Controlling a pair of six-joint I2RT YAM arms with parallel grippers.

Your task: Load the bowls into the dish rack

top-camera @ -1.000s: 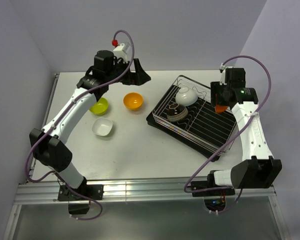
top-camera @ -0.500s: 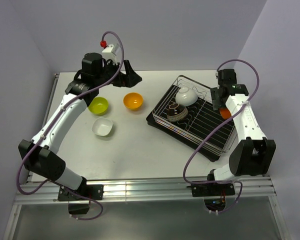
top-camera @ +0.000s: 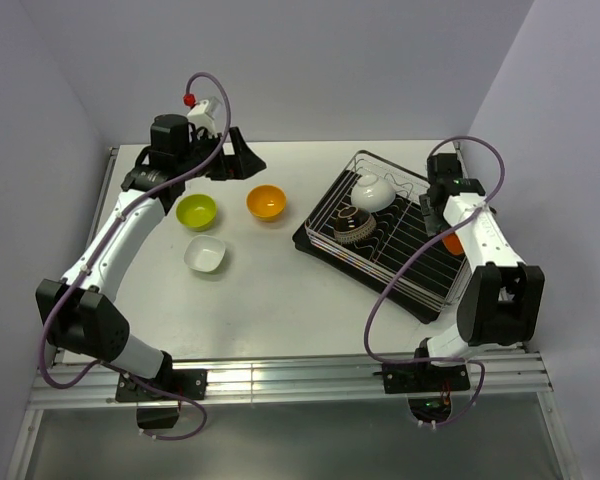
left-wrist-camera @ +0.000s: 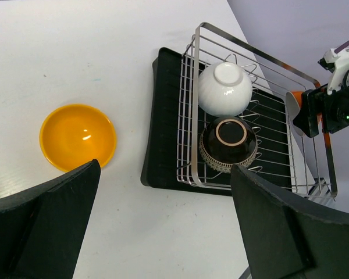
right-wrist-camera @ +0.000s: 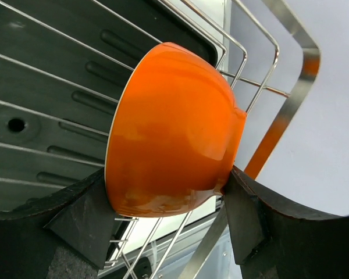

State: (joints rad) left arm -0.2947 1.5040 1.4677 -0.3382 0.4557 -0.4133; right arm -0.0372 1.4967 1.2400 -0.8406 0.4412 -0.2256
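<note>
My right gripper [top-camera: 448, 232] is shut on an orange bowl [right-wrist-camera: 168, 133], held on its side over the right end of the silver wire dish rack [top-camera: 410, 255]; in the right wrist view its fingers [right-wrist-camera: 247, 218] press the bowl's rim and base. A white bowl [top-camera: 370, 192] and a brown ribbed bowl [top-camera: 353, 226] sit upside down in the rack's left end. My left gripper [top-camera: 236, 160] is open and empty, high above the table's back. A lime green bowl [top-camera: 197, 211], an orange-yellow bowl [top-camera: 266, 202] and a white bowl [top-camera: 205, 255] sit on the table.
The rack stands on a black tray [left-wrist-camera: 163, 128] turned at an angle on the table's right half. Its wire rim [right-wrist-camera: 294, 64] runs close beside the held bowl. The left wrist view shows the orange-yellow bowl [left-wrist-camera: 77, 136] left of the tray.
My left arm has swung back and to the left, away from the rack. My right arm has carried the orange bowl lower and nearer the rack's right end.
</note>
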